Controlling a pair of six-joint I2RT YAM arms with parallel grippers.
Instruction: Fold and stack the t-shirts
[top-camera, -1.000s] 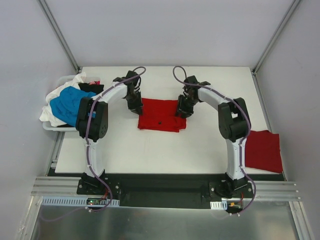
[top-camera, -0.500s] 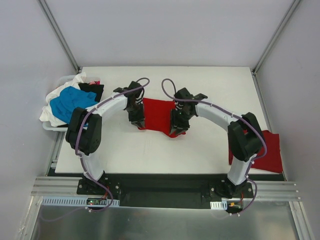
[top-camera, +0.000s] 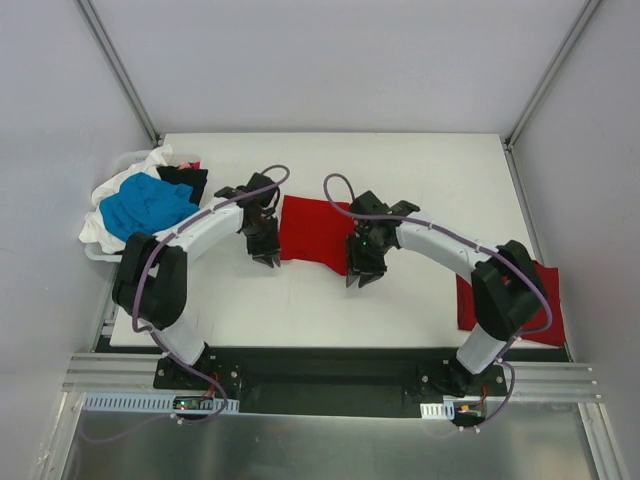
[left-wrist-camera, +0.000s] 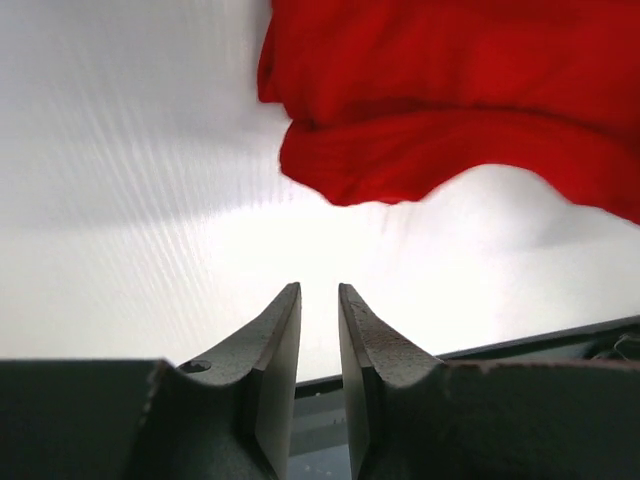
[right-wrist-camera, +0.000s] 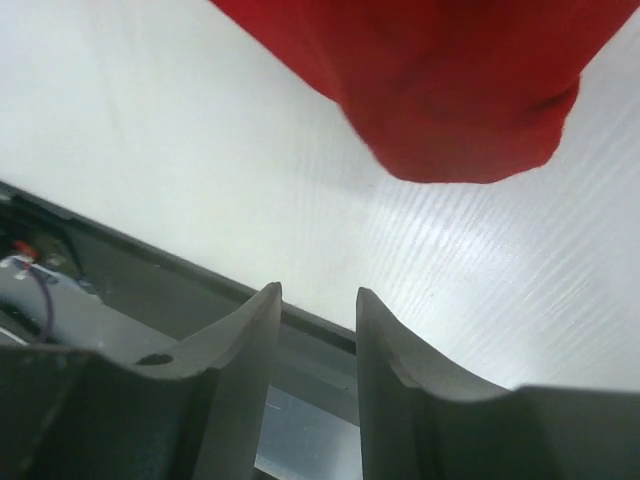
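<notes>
While the folded red shirt (top-camera: 315, 232) lies central on the table (top-camera: 420, 170), the left gripper (left-wrist-camera: 319, 292) at its 8 o'clock and the right gripper (right-wrist-camera: 317, 295) at its 5 o'clock stand narrowly open, both empty.

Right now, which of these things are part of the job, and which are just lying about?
Job: red t-shirt mid-table; folded red t-shirt at the right edge; heap of blue, white and black t-shirts.
Just there: white bin under the heap; metal rail in front.
</notes>
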